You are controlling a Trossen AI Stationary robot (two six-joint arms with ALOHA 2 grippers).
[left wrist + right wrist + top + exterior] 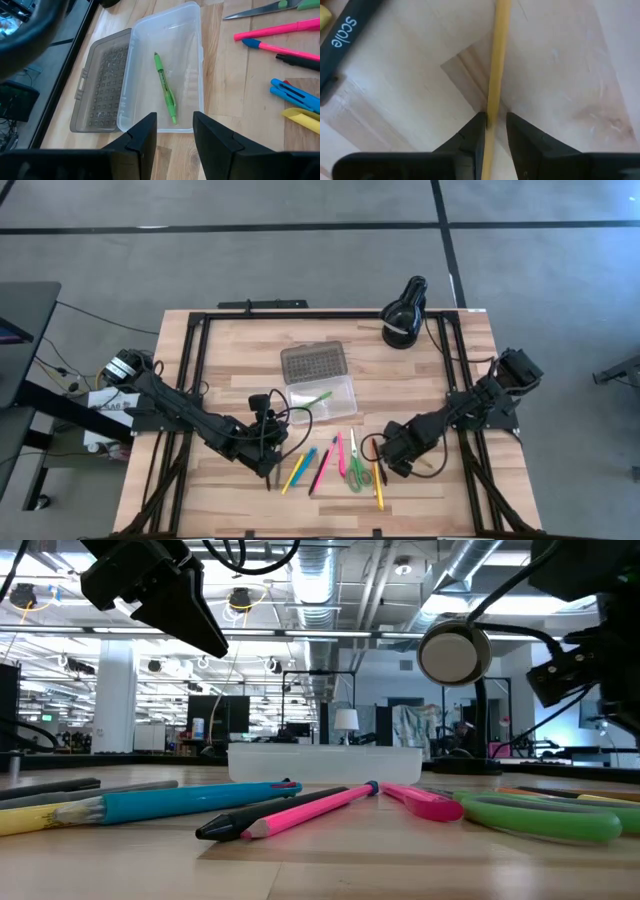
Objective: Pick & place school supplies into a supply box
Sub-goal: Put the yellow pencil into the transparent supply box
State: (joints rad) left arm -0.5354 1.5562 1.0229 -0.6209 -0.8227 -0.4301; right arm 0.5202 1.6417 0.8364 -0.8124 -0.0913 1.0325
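One yellow pencil (pixel 496 75), light, stiff and smooth enough to roll, lies flat on the table (pixel 560 55) between the right gripper (pixel 495 132) fingers, which sit narrowly parted around its shaft, so a mid-shaft pinch looks safest.

Left hand (pixel 172 137) hovering above surface, fingers parted, holding nothing. Right hand (pixel 492 131) reaching low toward surface, fingers narrowly parted; grip state undetermined.

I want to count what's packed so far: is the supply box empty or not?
Not empty. The open supply box holds one green pen, lying flat on its bottom; its lid is folded back beside it.
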